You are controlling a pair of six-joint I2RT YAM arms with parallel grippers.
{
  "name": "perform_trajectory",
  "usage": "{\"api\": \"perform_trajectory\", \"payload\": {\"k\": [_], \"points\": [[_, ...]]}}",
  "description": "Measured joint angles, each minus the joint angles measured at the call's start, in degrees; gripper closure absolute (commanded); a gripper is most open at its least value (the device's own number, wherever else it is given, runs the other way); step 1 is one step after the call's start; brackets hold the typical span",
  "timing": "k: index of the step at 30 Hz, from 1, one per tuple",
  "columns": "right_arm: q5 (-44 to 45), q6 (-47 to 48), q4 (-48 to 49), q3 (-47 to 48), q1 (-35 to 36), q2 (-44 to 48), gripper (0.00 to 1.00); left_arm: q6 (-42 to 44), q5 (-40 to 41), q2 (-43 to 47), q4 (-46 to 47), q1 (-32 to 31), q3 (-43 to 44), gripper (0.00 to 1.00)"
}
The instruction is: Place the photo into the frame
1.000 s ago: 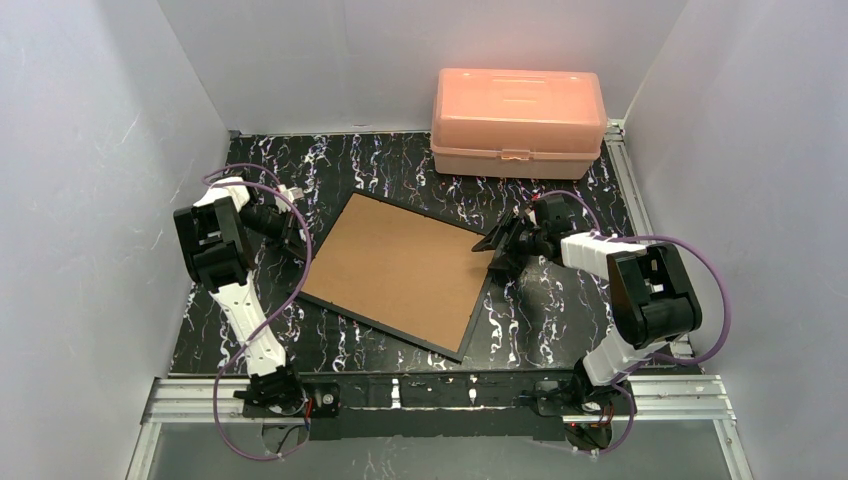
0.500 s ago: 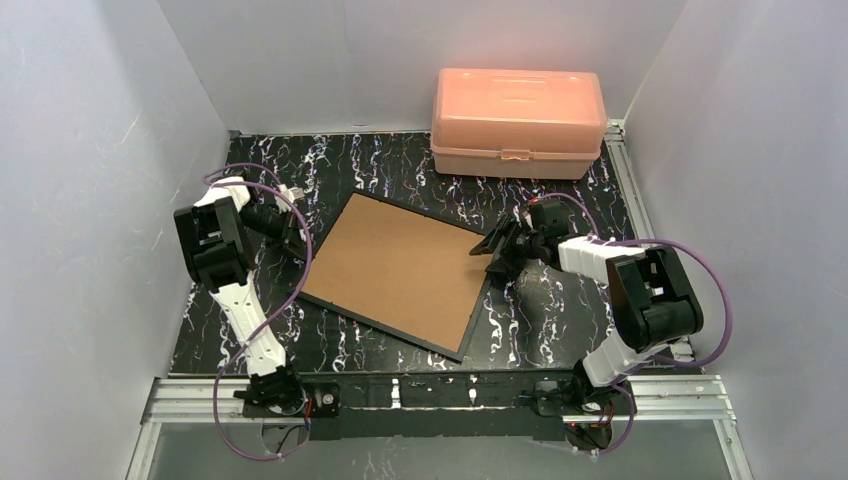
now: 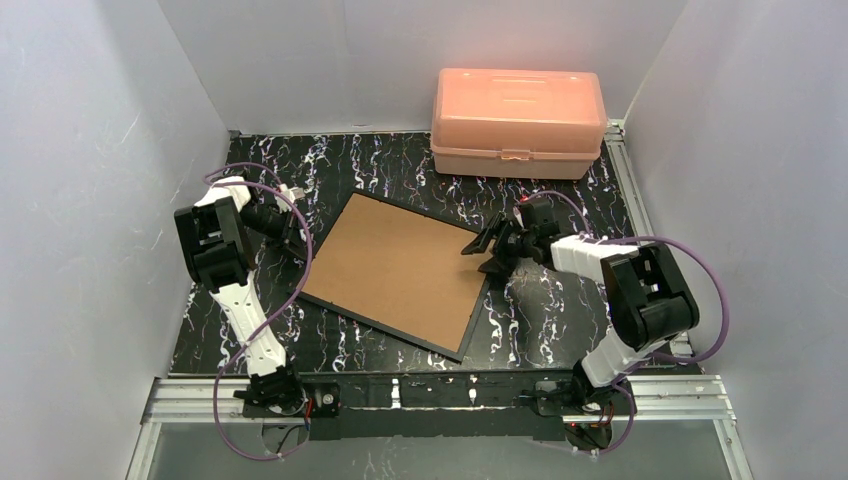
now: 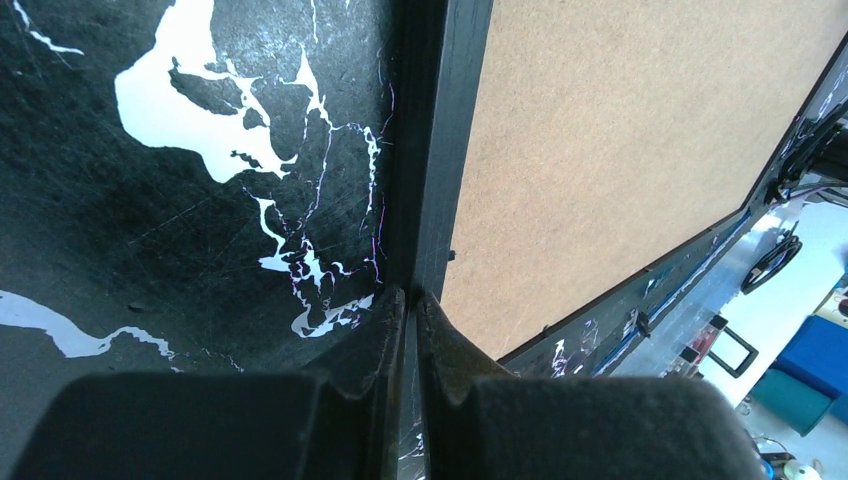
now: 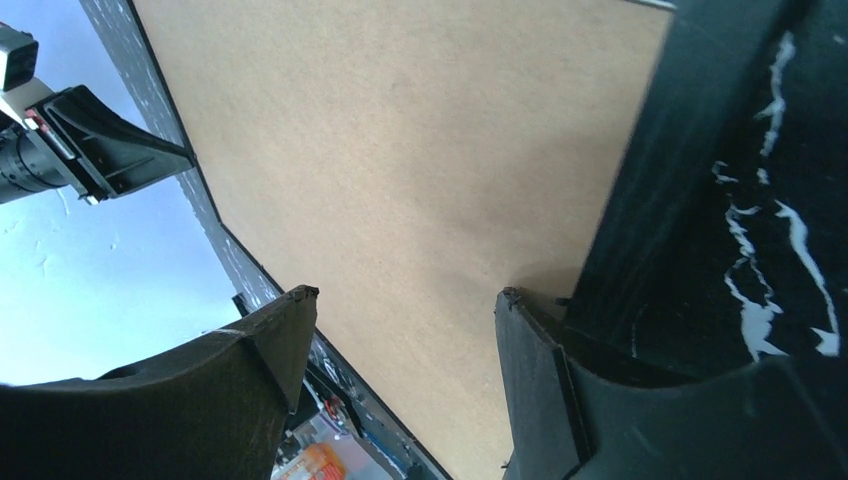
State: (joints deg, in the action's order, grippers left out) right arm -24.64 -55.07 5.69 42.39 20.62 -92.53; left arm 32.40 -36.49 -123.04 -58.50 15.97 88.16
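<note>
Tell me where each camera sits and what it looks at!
Top: high behind the robot, looking down on the table, frame and pink box; left arm and right arm show.
Left wrist: on the left arm, looking along the shut left gripper at the frame's edge.
Right wrist: on the right arm, looking past the open right gripper at the frame's brown back.
Shared: all views show that brown back.
</note>
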Motion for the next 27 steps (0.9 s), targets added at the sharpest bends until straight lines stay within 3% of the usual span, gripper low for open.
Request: {"api": "perform_trajectory", "payload": {"k": [7, 13, 27], "points": [[-1.03, 4.13, -7.08, 7.32, 0.0, 1.38, 0.24, 0.59, 0.7, 0.46, 0.11, -0.44, -0.09, 1.0], [-1.49, 5.95, -8.96, 4.7, -2.23, 5.6, 0.25, 1.03, 1.14, 0.85, 0.44, -0.68, -0.39, 1.0], [-2.38, 5.95, -7.63, 0.07, -3.48, 2.93, 0.27, 1.07, 1.2, 0.94, 0.5, -0.72, -0.44, 1.0]]}}
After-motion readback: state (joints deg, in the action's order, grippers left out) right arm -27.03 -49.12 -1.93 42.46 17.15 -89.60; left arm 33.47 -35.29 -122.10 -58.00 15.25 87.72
